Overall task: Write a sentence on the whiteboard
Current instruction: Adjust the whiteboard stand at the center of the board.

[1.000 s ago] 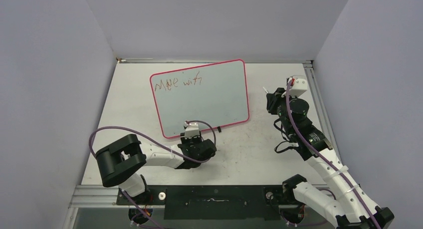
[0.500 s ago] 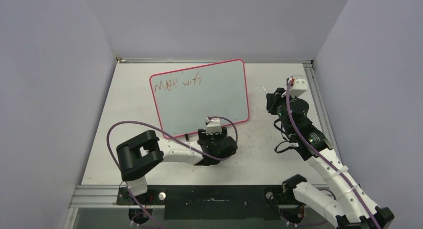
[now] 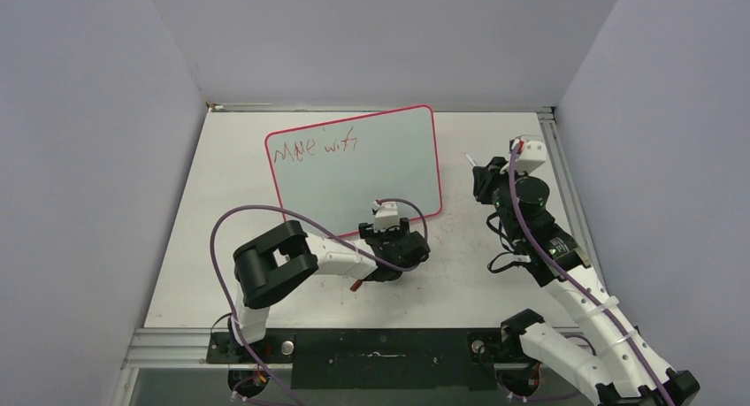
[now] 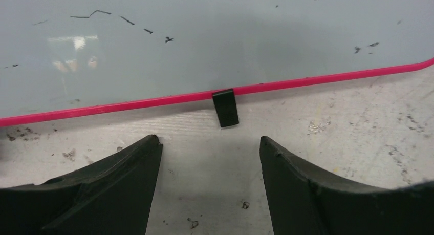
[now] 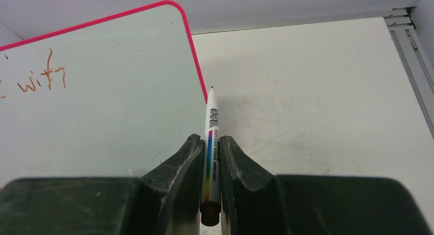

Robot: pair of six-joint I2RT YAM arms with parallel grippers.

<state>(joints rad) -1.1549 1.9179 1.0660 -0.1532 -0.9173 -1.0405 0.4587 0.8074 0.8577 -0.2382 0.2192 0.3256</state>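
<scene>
- From the top camera I see the whiteboard [image 3: 354, 172] standing tilted on the table [image 3: 221, 185], in the far middle, its pink rim facing the arms.
- The sentence [image 3: 314, 148] sits in the board's top left corner. In shaky red-brown letters it reads roughly "Move with"; the rest of the board is unwritten.
- The left gripper [image 3: 395, 247] is low at the board's near edge, towards its right corner.
- The left wrist camera shows what the top view hides: the two dark fingers [image 4: 128, 178] are spread apart with nothing between them, over bare, scuffed table.
- That same view shows one black foot [image 4: 225, 107] under the pink rim [image 4: 128, 103], just beyond the fingertips. No writing appears here, only small dark specks on the board.
- The right gripper [image 3: 482, 180] hovers to the right of the board, apart from it.
- The right wrist camera shows it clenched on a white marker [image 5: 211, 127] with a rainbow stripe, tip pointing away, just beside the board's right edge. Only "with" and the cut-off end of the word before it are in frame there.
- A small red item [image 3: 355, 285] lies on the table near the left arm; I cannot tell what it is.
</scene>
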